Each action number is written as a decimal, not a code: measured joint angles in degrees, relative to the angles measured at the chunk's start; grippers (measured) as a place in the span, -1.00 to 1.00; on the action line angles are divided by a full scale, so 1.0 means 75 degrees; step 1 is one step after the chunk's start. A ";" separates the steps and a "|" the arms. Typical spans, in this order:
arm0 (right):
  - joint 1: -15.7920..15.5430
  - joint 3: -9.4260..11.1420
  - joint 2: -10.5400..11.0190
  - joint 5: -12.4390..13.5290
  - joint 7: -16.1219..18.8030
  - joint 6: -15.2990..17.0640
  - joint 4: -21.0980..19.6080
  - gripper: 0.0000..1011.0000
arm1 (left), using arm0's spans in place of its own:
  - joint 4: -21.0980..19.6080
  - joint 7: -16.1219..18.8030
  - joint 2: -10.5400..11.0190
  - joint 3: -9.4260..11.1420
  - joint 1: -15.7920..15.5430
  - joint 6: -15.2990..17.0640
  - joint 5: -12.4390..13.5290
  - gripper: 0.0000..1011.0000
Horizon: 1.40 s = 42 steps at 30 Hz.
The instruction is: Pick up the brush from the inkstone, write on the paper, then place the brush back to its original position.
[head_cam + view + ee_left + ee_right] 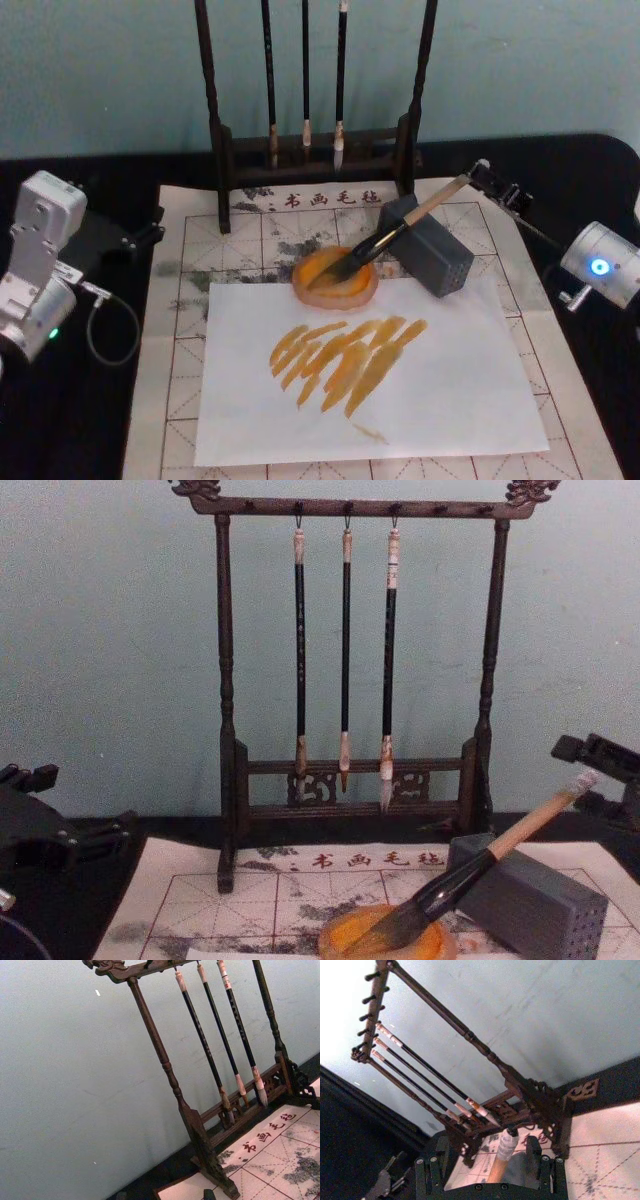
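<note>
The brush [400, 232] lies slanted, its dark tip in the orange inkstone [335, 278] and its pale handle propped on a grey block [437, 250]. In the right wrist view its cord-wrapped end [507, 1144] sits between the fingers of my right gripper [487, 1152], which stand wider than the handle and clear of it. That gripper [490, 182] is open at the brush's far right end, also seen in the chest view [598, 758]. The white paper [450, 400] in front of the inkstone carries several orange strokes. My left gripper [135, 238] is parked at the mat's left edge.
A dark wooden rack [222, 120] with three thin hanging brushes [345, 650] stands behind the inkstone on the gridded felt mat [180, 330]. The table around the mat is black, and a teal wall closes the back.
</note>
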 joint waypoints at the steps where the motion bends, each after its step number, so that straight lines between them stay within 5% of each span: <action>1: -0.0022 0.0004 0.0025 -0.0037 0.0002 -0.0075 -0.0027 0.98 | 0.0000 0.0000 0.0000 0.0000 0.0000 0.0000 0.0000 0.98; 16: -0.0519 -0.0081 0.0688 -0.2099 0.0843 -0.2662 -0.0234 0.98 | 0.0000 0.0000 0.0000 0.0000 0.0000 0.0000 0.0000 0.98; 25: -0.0492 -0.0354 0.0750 -0.3295 0.0684 -0.3467 -0.0016 0.98 | 0.0000 0.0000 0.0000 0.0000 0.0000 0.0000 -0.0001 0.98; 42: -0.0516 -0.0282 0.0640 -0.3405 0.0503 -0.3509 -0.0010 0.98 | 0.0000 0.0000 0.0000 0.0000 0.0000 0.0000 -0.0001 0.98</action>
